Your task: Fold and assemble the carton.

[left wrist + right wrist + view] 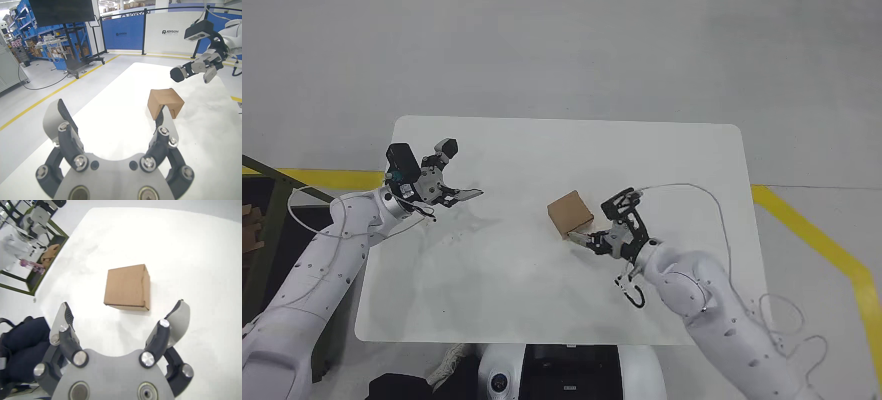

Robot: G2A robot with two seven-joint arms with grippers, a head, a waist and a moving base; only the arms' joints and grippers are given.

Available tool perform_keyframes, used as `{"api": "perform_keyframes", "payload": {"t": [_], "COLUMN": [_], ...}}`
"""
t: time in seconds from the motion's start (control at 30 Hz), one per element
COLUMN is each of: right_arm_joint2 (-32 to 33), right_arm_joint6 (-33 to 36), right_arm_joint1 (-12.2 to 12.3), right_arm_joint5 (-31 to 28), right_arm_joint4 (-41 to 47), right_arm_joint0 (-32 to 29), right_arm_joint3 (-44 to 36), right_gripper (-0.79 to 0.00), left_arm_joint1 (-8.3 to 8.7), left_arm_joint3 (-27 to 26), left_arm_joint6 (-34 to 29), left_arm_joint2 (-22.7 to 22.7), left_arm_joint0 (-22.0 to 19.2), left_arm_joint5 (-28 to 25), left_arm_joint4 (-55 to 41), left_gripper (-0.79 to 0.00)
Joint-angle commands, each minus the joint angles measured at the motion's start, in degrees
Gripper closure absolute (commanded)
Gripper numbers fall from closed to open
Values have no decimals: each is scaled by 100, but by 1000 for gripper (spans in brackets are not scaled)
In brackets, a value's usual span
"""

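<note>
The white bench (642, 150) has rounded corners and carries one thing, the carton. Off the bench edge on the left tool's outer side stands a dark green frame (47, 240), with brown cardboard (50, 252) lying inside it.

The carton (570, 212) is a small brown box, folded up into a closed, nearly cubic shape. It sits flat on the bench between the two tools and much closer to the right one. In the right wrist view the carton (126, 287) shows a closed top face with a fold seam running along one edge. In the left wrist view the carton (165, 100) shows a side face with a tucked flap edge.

The right tool (592, 230) hangs just beside the carton, at the box's near corner, without touching it. Its fingers are spread wide and hold nothing. Seen from its own wrist, the right tool (122, 305) has the carton straight ahead, just beyond its fingertips and centred in the gap between them. The left wrist view shows this right tool (191, 75) raised above the bench, past the carton.

The left tool (462, 170) is well apart from the carton, also spread wide and empty. From its own wrist, the left tool (111, 106) has the carton far ahead, in line with one of its fingers (166, 121).
</note>
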Motion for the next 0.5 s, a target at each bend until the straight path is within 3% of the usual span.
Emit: {"api": "perform_keyframes", "payload": {"t": [0.0,0.17,0.47], "right_arm_joint2": [-119,-479,-885], "right_arm_joint6": [-79,-38,-45], "right_arm_joint1": [-19,-108,-284], "right_arm_joint5": [-30,163,152], "right_arm_joint4": [-305,-947,-916], "right_arm_joint0": [34,306,617], "right_arm_joint3": [98,436,800], "right_gripper": [-785,-785,-785], "left_arm_joint1": [0,0,0], "left_arm_joint3": [0,0,0], "left_arm_joint6": [0,0,0], "left_arm_joint2": [0,0,0], "left_arm_joint0": [0,0,0], "left_arm_joint5": [0,0,0], "left_arm_joint4": [0,0,0], "left_gripper": [-785,-785,-785]}}
